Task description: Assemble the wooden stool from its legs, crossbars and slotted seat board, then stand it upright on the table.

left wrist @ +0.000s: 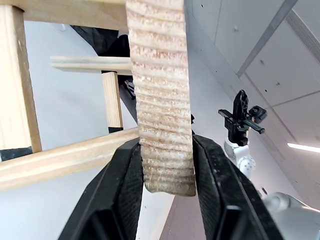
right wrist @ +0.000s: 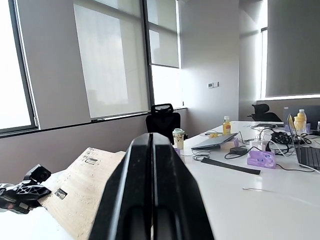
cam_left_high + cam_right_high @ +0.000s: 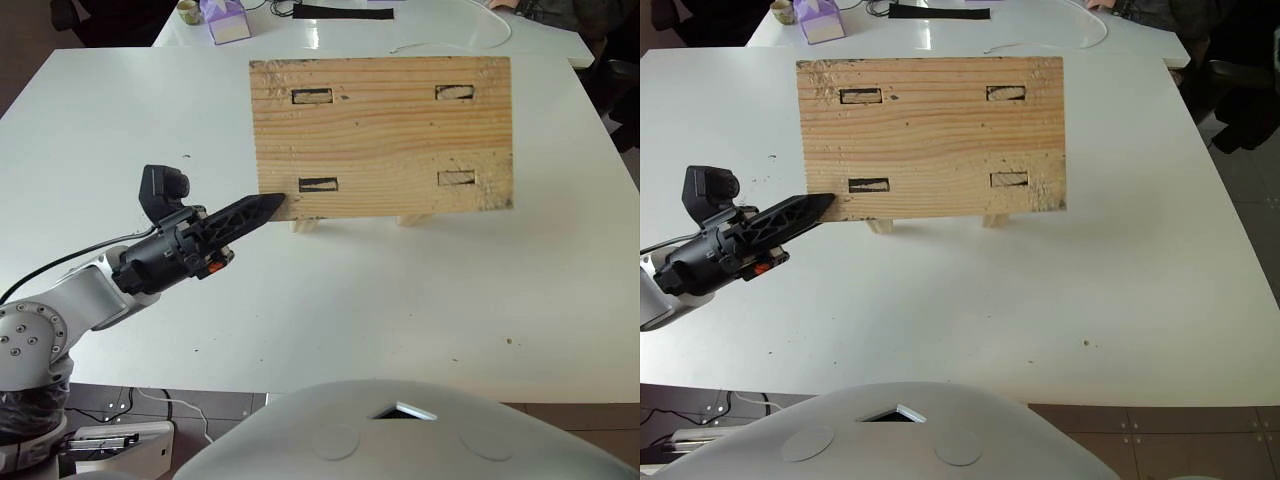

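The stool stands on the white table [image 3: 400, 310] with its slotted seat board [image 3: 385, 130] on top, four slots showing. Two leg feet [image 3: 305, 226] peek out under the board's near edge. My left gripper [image 3: 270, 205] is shut on the board's near left corner. In the left wrist view the black fingers [image 1: 122, 190] clamp the board's edge [image 1: 160, 90], with a crossbar [image 1: 65, 157] and a leg [image 1: 17, 85] behind. My right gripper [image 2: 154, 165] is shut on nothing, held in the air away from the stool; the seat board [image 2: 87, 185] lies well beyond it.
At the table's far edge stand a purple tissue box [image 3: 226, 18], a cup [image 3: 188, 11], a black strip [image 3: 342, 12] and a white cable [image 3: 470, 42]. The right wrist view shows laptops, bottles and an office chair [image 2: 162, 120] behind.
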Robot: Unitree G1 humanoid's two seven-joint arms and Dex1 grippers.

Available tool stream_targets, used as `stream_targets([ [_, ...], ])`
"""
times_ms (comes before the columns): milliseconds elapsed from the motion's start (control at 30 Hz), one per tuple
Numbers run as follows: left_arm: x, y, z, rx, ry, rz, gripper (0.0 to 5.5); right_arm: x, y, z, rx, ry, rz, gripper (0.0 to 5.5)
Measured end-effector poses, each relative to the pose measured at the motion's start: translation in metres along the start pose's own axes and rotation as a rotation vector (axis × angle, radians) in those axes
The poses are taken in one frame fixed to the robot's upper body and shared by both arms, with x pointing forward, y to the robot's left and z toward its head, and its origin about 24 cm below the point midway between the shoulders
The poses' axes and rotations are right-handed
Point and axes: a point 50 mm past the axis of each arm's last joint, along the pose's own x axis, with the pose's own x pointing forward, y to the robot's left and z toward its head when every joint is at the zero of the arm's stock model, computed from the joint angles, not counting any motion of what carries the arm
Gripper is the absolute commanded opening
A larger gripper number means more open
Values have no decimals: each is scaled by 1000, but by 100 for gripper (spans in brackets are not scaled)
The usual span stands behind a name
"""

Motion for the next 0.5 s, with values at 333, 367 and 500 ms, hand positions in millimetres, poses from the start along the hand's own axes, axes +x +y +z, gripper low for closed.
stream_targets([
  [333, 31, 14, 43, 45, 28, 115, 280, -12, 19, -26, 24, 2, -48, 0],
  [367, 34, 14, 42, 36, 12, 101, 297, -12, 19, -27, 25, 3, -48, 0],
  [500, 41, 10, 40, 26, -70, 55, 359, -11, 21, -29, 27, 1, -39, 0],
])
